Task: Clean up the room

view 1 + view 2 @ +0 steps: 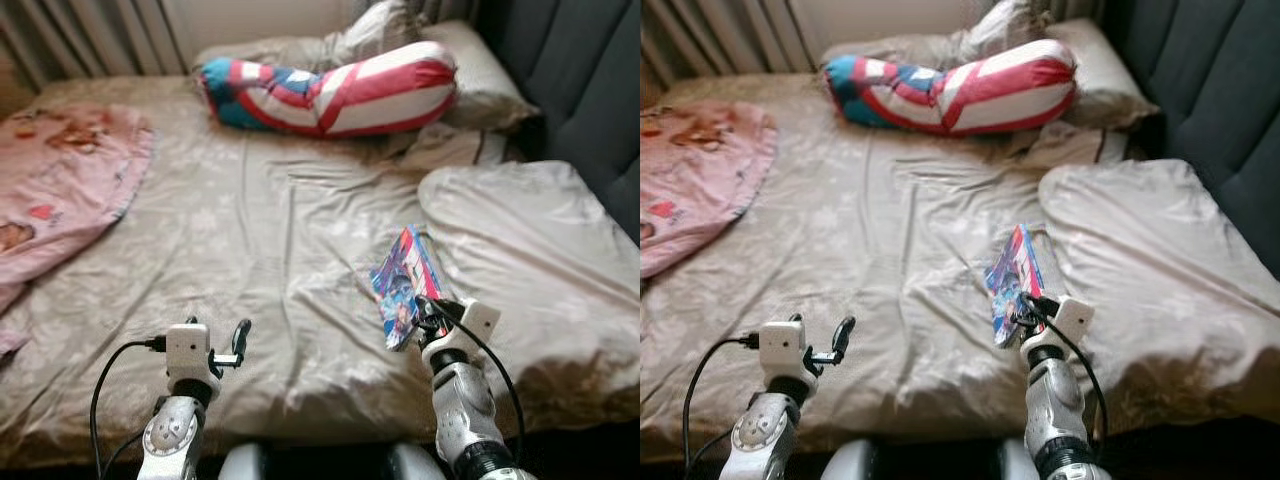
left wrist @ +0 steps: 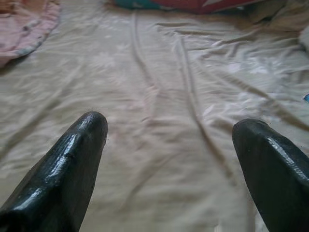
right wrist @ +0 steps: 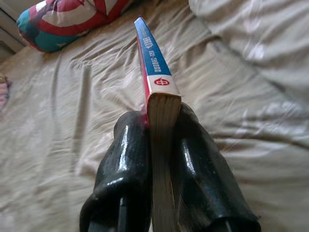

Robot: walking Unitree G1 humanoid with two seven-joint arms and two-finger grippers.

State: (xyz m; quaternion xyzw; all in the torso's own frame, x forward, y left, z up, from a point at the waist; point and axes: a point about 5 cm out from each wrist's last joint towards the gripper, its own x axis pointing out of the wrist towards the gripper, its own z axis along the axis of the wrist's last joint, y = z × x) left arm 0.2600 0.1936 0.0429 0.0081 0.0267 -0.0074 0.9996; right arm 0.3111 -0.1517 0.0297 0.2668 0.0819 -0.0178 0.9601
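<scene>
A thin colourful book (image 1: 402,283) with a blue spine (image 3: 150,53) stands on edge above the beige bed sheet (image 1: 250,240), near the front right of the bed. My right gripper (image 1: 428,312) is shut on its near end, one black finger (image 3: 126,154) pressed on each side of the pages. My left gripper (image 1: 240,340) hovers low over the front left of the sheet, open, with its fingertips (image 2: 82,145) wide apart and nothing between them.
A red, white and blue bolster pillow (image 1: 330,90) lies across the head of the bed. A pink blanket (image 1: 60,180) covers the left side. A beige duvet (image 1: 530,250) is bunched at the right, beside a dark padded wall (image 1: 590,90).
</scene>
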